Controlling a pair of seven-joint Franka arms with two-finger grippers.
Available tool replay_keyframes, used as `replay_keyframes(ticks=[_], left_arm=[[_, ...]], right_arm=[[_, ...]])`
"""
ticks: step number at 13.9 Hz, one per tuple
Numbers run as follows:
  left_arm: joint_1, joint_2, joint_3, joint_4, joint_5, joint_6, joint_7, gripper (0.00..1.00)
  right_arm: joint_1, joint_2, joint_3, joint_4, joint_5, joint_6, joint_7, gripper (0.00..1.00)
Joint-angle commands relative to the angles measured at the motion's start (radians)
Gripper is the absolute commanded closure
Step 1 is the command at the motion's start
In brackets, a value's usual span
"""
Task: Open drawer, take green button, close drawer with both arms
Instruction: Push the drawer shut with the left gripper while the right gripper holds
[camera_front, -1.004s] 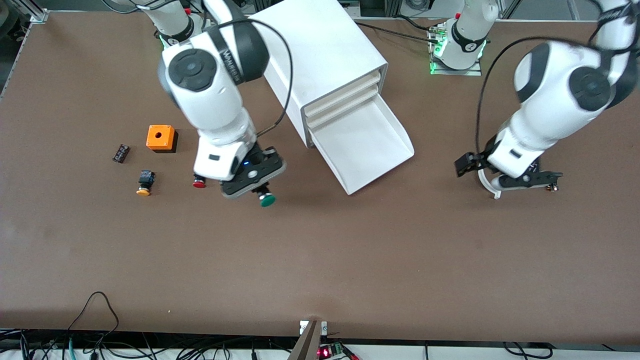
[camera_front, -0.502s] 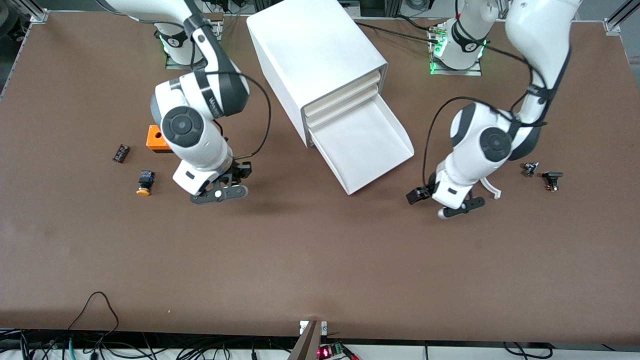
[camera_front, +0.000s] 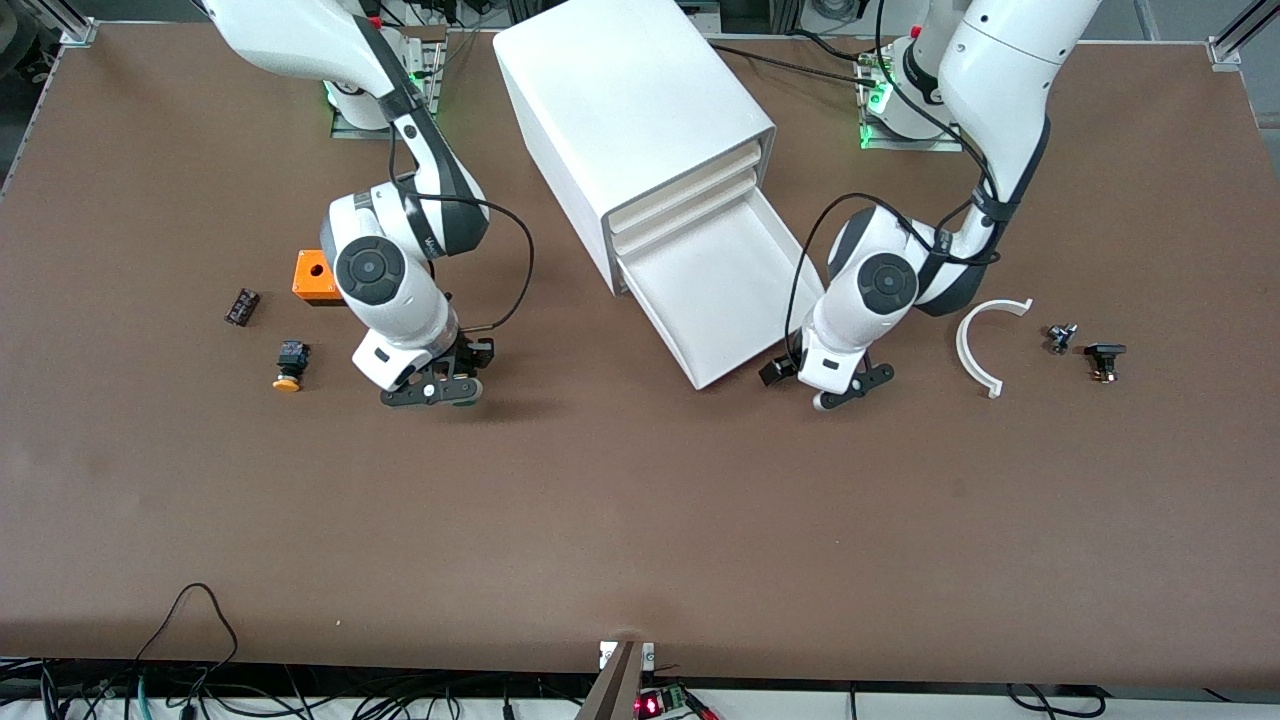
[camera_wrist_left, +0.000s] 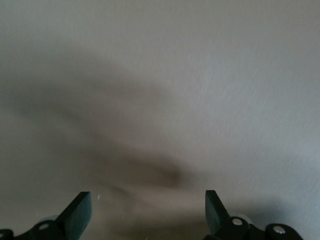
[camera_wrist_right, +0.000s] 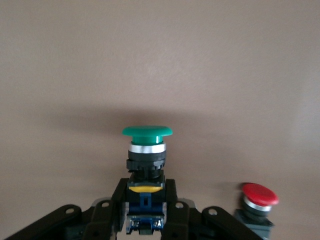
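The counter (camera_front: 640, 520) is a broad brown mat with a dull, slightly grainy face. On it the big white box cabinet (camera_front: 630, 110) stands smooth and glossy with rounded edges, and its lowest drawer (camera_front: 725, 290) hangs pulled out, a shallow thin-walled plastic tray that looks empty. The left claw (camera_front: 835, 385) sits low just beside the drawer's outer corner with its fingers spread wide and nothing between them; its wrist view shows only pale surface close ahead. I'd worry it clips that corner and skews the light tray instead of sliding it straight, or shoves the whole cabinet. The right claw (camera_wrist_right: 145, 210) is low over the counter toward the right arm's end, clamped tight on the black body of the button (camera_wrist_right: 147, 150), its dark-green mushroom cap sticking clear. The grip is narrow on a blocky little body, so it could twist out, or knock the red-capped button (camera_wrist_right: 259, 200) right beside it. An orange-capped one (camera_front: 289, 366) lies near
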Motion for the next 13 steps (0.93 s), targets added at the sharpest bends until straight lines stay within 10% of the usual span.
replay_keyframes(ticks=[1, 6, 7, 8, 13], left_arm=[[-0.010, -0.097, -0.028, -0.109, -0.003, 0.007, -0.018, 0.00], [-0.009, -0.154, -0.147, -0.173, -0.009, -0.041, -0.015, 0.00], [-0.009, -0.155, -0.176, -0.174, -0.011, -0.058, -0.012, 0.00], [-0.009, -0.160, -0.191, -0.174, -0.011, -0.062, -0.014, 0.00], [-0.010, -0.177, -0.265, -0.176, -0.009, -0.142, -0.001, 0.00]], right_arm=[[0.000, -0.027, 0.017, -0.099, -0.002, 0.084, 0.017, 0.85], [0.000, -0.013, 0.037, -0.184, -0.002, 0.166, 0.017, 0.73], [0.000, -0.013, 0.037, -0.184, 0.004, 0.163, 0.023, 0.47], [0.000, -0.015, 0.039, -0.175, 0.007, 0.158, 0.066, 0.00], [-0.001, -0.036, 0.039, 0.069, 0.012, -0.159, 0.232, 0.00]])
